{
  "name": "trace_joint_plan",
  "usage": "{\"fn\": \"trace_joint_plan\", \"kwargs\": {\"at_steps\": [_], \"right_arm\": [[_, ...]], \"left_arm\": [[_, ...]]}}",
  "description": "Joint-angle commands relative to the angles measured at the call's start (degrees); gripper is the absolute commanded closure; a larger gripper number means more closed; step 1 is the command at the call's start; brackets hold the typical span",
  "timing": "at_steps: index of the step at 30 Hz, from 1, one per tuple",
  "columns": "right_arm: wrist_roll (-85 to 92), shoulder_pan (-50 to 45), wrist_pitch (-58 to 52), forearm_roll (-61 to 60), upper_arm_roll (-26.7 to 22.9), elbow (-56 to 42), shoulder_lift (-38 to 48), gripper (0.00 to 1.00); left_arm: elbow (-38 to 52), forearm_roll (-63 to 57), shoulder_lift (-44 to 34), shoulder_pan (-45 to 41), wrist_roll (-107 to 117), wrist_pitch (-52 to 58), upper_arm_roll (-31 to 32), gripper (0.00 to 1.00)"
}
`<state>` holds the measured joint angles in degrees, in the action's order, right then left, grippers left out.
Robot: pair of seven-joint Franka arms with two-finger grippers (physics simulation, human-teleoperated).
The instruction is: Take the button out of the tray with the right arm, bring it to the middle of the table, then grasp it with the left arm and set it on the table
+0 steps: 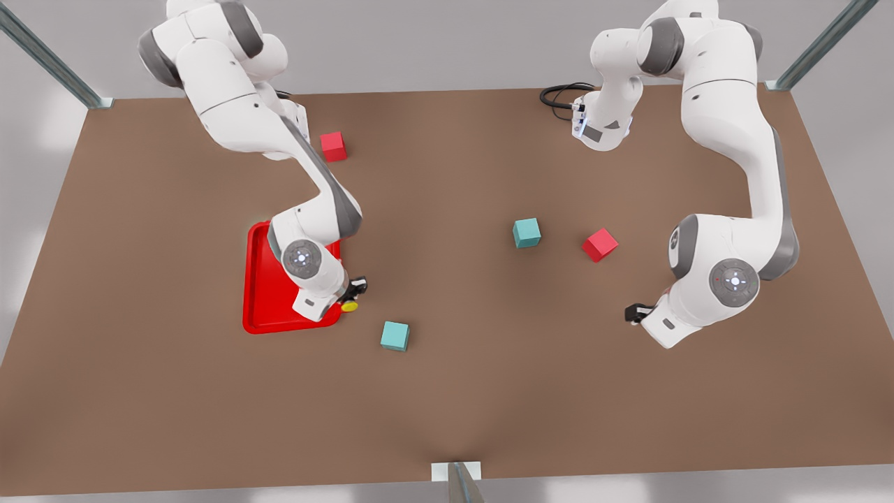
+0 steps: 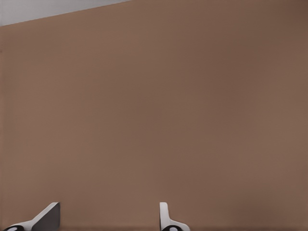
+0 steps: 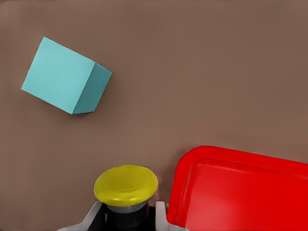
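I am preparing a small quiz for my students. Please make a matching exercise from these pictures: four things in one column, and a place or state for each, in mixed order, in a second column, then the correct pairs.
Column one:
1. button
2. tray
3. left gripper
4. right gripper

Column two:
A. lies flat on the table, at the front view's left
B. open, with nothing between the jaws
C. yellow cap, held just past the tray's rim
D. shut on a small grey-black base

Pairs: 1-C, 2-A, 3-B, 4-D

Left gripper (image 2: 109,219) fingertips (image 2: 48,216) spread apart over bare brown table (image 2: 154,106), nothing betw. them.
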<state>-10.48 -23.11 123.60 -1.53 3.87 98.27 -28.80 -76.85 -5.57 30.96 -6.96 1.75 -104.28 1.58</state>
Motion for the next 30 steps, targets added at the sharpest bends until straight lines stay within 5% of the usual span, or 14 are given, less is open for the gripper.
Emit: {"fn": "trace_joint_plan", "kwargs": {"at_steps": [1,5,10,15,16,17,21,23,27,30], "right_arm": [[-13.3,-8.7,-11.7,-7.5,-6.0,-6.9,-3.6,0.54],[-16.9,-26.8,-18.7,-22.7,-21.8,-22.0,-13.7,0.53],[-21.9,-30.9,-17.5,-35.4,-24.0,-35.8,-26.7,0.52],[-28.3,-29.5,10.3,-46.0,-23.8,-47.1,-35.4,0.49],[-31.8,-28.7,17.3,-47.4,-23.7,-47.4,-35.4,0.01],[-40.9,-27.8,23.6,-48.7,-23.6,-49.0,-35.4,0.00],[-39.1,-27.9,18.2,-48.3,-24.3,-48.7,-34.7,0.00],[-33.7,-24.0,6.7,-40.9,-23.2,-39.9,-23.3,0.00],[1.5,-5.6,-10.4,-9.6,-17.8,0.8,8.0,0.00],[17.1,7.1,-18.7,0.8,-18.6,4.4,17.5,0.00]], "left_arm": [[0.0,-0.1,-0.1,0.2,-0.5,0.0,0.0,0.00],[-0.4,-0.1,0.0,0.4,-0.7,0.0,0.0,0.00],[-0.8,-0.1,0.0,1.1,-0.8,0.0,-0.1,0.00],[-0.8,-1.5,0.0,1.2,-0.8,0.0,-0.1,0.00],[-0.8,-1.5,-0.1,1.2,-0.8,0.1,-0.1,0.00],[-0.8,-1.5,-0.2,1.2,-0.8,0.1,-0.1,0.00],[-0.8,-1.7,-0.2,1.2,-0.8,0.2,-0.1,0.00],[-0.8,-1.7,-0.4,1.2,-0.9,0.4,-0.1,0.00],[0.8,-1.2,-0.2,-3.0,6.0,0.0,0.2,0.00],[4.2,0.6,2.6,-11.8,22.4,-0.4,0.3,0.00]]}}
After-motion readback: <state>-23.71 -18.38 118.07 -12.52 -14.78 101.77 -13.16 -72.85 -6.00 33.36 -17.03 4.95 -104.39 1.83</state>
